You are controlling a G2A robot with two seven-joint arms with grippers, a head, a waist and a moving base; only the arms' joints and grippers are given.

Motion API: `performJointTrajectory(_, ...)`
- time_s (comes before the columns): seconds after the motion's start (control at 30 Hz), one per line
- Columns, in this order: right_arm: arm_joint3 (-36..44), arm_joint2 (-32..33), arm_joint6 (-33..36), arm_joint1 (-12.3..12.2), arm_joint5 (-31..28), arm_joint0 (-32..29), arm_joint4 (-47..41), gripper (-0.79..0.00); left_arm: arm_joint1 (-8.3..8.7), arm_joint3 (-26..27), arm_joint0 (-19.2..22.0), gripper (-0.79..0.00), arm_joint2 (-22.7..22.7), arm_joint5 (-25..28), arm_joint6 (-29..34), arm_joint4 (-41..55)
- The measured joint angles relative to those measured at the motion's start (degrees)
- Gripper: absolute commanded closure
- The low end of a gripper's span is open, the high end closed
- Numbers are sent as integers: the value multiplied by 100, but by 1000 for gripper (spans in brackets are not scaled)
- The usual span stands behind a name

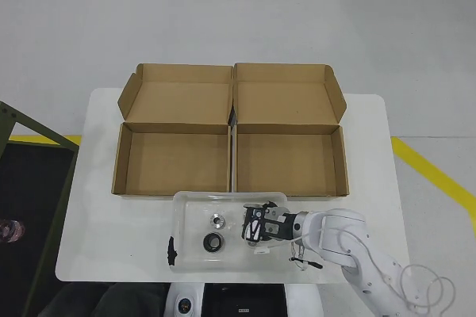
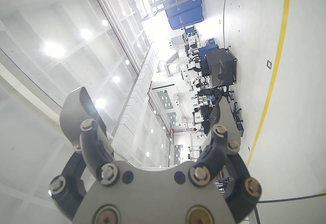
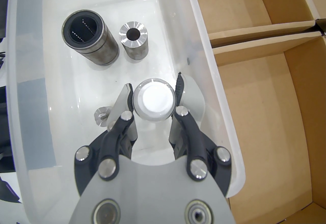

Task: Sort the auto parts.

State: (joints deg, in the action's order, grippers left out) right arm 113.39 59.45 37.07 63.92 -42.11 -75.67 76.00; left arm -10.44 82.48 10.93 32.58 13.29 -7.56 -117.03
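Two open boxes sit side by side across the far part of the counter (image 1: 87, 230), the left box (image 1: 174, 162) touching the right box (image 1: 285, 162). Right in front of them, close against their near walls and straddling their seam, sits the bin (image 1: 230, 193). In its left half the large cylinder (image 3: 90, 37) stands nearer the robot, with the small sleeve (image 3: 133, 40) just behind it, apart. To their right, the right gripper (image 3: 154, 86) is down inside the bin with a round part (image 3: 154, 105) wedged between its fingers, and a tiny part (image 3: 102, 116) lies just beside it on the near side.
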Motion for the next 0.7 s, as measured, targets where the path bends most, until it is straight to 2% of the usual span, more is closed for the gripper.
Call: performJointTrajectory(0.7,774,431,-982,-137,-378,-249,-420,0,0,0,0,-785,0,0,0,0)
